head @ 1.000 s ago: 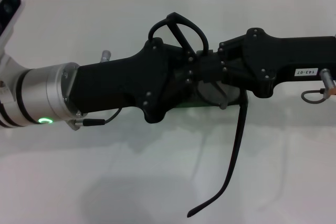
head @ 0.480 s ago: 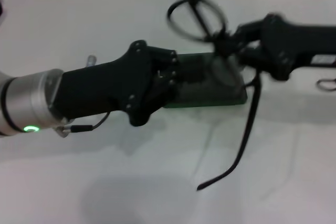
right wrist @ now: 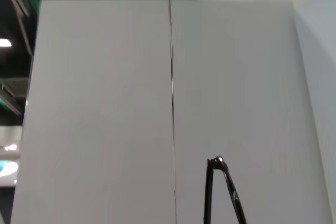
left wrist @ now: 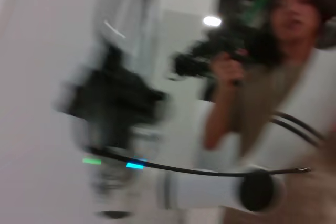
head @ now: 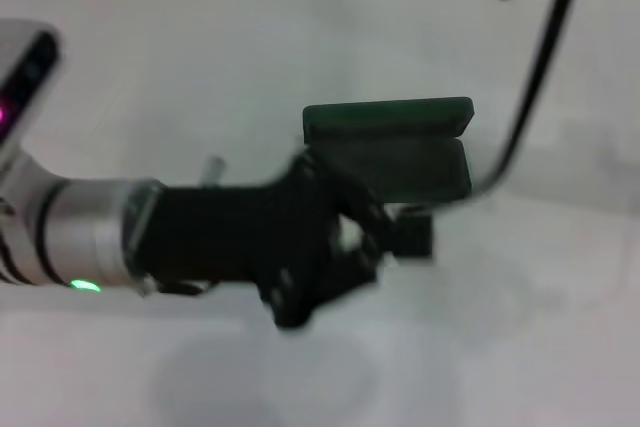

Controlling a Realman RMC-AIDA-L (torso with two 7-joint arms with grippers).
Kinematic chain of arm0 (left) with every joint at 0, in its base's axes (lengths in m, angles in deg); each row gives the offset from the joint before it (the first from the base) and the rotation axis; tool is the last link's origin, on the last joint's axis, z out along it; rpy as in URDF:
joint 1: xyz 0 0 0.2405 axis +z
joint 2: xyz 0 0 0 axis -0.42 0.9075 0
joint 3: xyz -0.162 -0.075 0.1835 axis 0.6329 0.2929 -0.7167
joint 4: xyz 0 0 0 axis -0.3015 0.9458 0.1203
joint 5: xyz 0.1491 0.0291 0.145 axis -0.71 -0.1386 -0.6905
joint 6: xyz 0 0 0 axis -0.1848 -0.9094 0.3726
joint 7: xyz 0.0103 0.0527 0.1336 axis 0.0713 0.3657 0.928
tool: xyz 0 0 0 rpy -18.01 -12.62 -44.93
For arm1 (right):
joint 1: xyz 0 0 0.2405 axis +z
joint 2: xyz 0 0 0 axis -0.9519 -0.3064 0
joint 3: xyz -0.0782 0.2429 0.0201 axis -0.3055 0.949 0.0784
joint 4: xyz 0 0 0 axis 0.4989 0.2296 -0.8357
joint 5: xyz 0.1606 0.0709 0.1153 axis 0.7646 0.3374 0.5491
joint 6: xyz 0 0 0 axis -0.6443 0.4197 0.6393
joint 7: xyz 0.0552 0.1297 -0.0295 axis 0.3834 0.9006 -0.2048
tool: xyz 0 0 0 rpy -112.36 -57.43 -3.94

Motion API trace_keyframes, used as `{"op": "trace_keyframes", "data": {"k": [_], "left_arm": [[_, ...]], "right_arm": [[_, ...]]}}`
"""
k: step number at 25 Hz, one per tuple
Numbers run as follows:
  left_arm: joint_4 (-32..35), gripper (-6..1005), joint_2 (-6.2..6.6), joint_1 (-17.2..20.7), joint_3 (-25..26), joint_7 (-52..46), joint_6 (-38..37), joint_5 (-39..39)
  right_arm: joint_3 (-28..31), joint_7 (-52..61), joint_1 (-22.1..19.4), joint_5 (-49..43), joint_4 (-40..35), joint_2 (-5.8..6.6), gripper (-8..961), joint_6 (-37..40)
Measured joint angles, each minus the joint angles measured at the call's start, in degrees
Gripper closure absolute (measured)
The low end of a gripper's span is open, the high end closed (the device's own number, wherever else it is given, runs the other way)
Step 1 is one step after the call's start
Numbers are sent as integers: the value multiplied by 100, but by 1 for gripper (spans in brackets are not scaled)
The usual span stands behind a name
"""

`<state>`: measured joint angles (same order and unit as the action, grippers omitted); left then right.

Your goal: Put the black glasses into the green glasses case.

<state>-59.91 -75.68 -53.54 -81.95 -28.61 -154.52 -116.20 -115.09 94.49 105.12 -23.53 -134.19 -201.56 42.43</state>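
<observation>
The green glasses case lies open mid-table, its lid raised at the far side and the dark inside showing. The black glasses hang in the air above and right of the case. Their lens rims are cut by the top edge and one long temple arm dangles down toward the case's right end. A piece of the frame shows close in the right wrist view. The right gripper is out of the head view. My left gripper is blurred, just in front of the case's near edge.
The white table spreads around the case, with a tiled wall behind it. The left wrist view is blurred and shows a person holding a dark device, and a white arm beyond the table.
The right arm has carried the glasses up and away to the top right, partly out of the head view. The left arm has pulled back toward me, uncovering the open case.
</observation>
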Motion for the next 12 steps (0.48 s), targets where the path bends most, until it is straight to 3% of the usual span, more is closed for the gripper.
{"op": "trace_keyframes", "data": {"k": [2, 3, 7, 12], "left_arm": [[-15, 967, -8, -27, -240, 86, -24, 122], [-30, 967, -33, -56, -898, 342, -44, 762], [-86, 967, -39, 30, -1320, 639, -26, 1670], [-500, 967, -40, 170, -1398, 1001, -7, 2707]], "right_arm": [[-279, -335, 274, 92, 416, -2, 848, -183], [-437, -501, 412, 107, 628, -4, 848, -284], [-1084, -1112, 711, 119, 1304, -10, 847, -707], [-1964, -1451, 610, 250, 1561, -14, 845, -1060]]}}
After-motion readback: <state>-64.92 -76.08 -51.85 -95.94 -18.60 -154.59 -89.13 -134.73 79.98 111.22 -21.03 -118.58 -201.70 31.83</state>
